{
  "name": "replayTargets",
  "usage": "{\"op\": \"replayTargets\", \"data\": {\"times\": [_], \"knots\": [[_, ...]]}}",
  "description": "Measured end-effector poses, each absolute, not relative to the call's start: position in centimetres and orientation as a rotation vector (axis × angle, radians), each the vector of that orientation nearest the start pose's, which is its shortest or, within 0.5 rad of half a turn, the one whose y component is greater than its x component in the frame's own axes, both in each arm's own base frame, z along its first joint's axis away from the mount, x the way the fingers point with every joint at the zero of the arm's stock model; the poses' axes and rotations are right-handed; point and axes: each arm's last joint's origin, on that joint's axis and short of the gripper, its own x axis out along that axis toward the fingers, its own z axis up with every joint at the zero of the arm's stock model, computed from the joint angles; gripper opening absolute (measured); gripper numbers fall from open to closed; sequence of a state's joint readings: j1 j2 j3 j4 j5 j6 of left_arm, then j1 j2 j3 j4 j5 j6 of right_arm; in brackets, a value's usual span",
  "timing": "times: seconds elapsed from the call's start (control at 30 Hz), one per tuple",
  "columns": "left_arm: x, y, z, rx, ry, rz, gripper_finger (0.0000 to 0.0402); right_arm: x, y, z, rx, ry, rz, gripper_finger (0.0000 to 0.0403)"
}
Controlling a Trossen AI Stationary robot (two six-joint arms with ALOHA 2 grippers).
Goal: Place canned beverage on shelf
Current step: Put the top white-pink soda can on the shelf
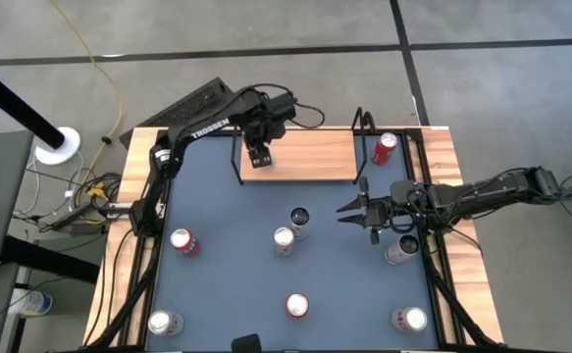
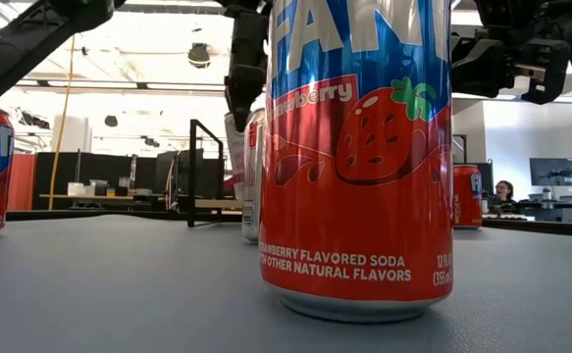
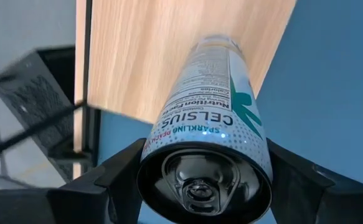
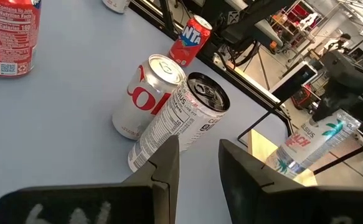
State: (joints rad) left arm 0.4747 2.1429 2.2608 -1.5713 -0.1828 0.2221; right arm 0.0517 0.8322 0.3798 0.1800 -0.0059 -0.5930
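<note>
1 white Celsius can point(image 3: 207, 134) is clamped between the fingers of the left gripper point(image 1: 257, 155), hanging over the left end of the shelf point(image 1: 310, 157); its base seems just above the wood, though contact cannot be confirmed. To finish well, lower it straight, keep it upright, and release only once the base sits flat, clear of the board's edge. 1 red can point(image 1: 385, 148) stands on the table just past the shelf's right end. The right gripper point(image 1: 349, 210) waits over the blue table point(image 1: 227, 255), fingers slightly parted, empty.
</note>
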Motion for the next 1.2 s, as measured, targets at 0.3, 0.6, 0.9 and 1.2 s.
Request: {"op": "replayTargets", "data": {"times": [0.3,0.6,0.9,1.2], "knots": [[36.29,19.11,31.86,-0.047,1.502,0.356,0.025,18.17,0.96,21.95,-0.595,0.248,0.137,0.0111],[36.41,18.89,32.34,-0.09,1.464,0.318,0.025,18.17,0.96,21.95,-0.595,0.248,0.137,0.0111],[36.3,19.1,32.35,-0.094,1.465,0.332,0.0251,18.17,0.96,21.95,-0.595,0.248,0.137,0.0111],[36.27,19.18,32.41,-0.085,1.469,0.388,0.0298,18.17,0.96,21.95,-0.594,0.248,0.137,0.0111]]}}
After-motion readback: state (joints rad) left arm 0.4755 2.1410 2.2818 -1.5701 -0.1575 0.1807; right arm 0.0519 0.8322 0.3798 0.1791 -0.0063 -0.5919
